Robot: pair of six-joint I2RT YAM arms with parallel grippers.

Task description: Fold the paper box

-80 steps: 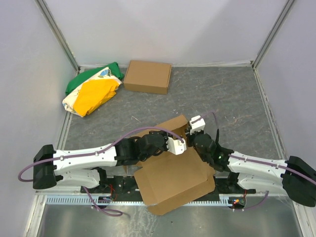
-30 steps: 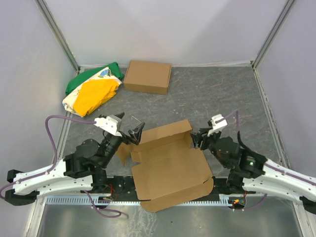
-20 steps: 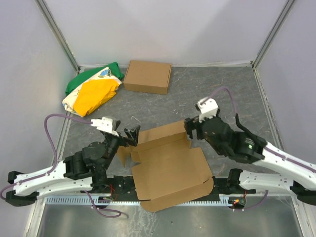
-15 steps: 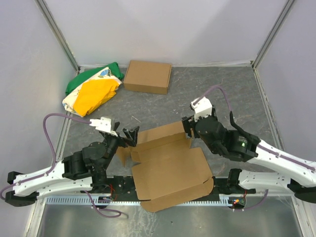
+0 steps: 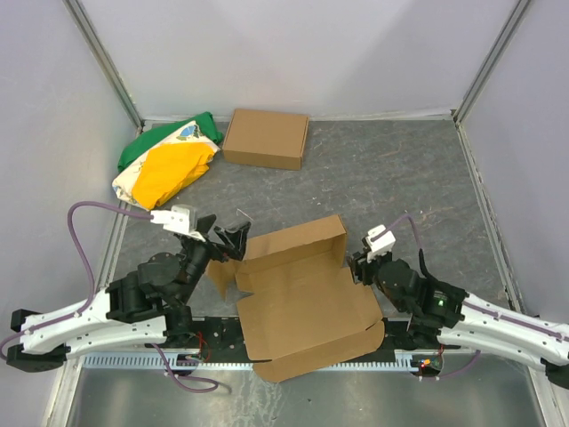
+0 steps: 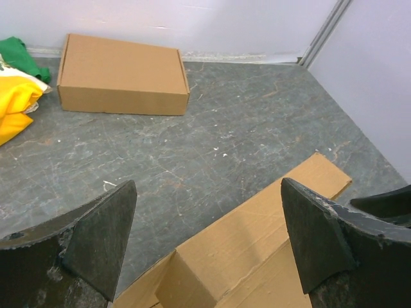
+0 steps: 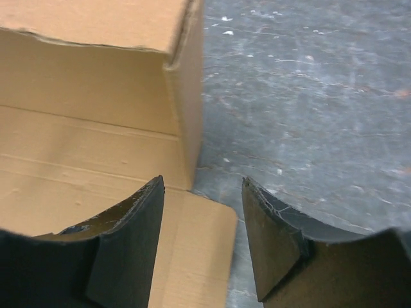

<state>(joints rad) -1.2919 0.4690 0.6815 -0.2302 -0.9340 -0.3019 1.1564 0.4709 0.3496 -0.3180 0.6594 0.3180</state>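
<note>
closed rectangular brown cardboard box [image 5: 266,138] at upper centre against the back wall, green, yellow and white bag [image 5: 166,162] just left, grey speckled tabletop [image 5: 400,178]

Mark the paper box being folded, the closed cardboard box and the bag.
paper box [image 5: 307,311]: top external view, middle of its flat panel.
closed cardboard box [image 5: 265,136]: top external view, centre of its lid.
bag [image 5: 169,172]: top external view, its yellow part.
</note>
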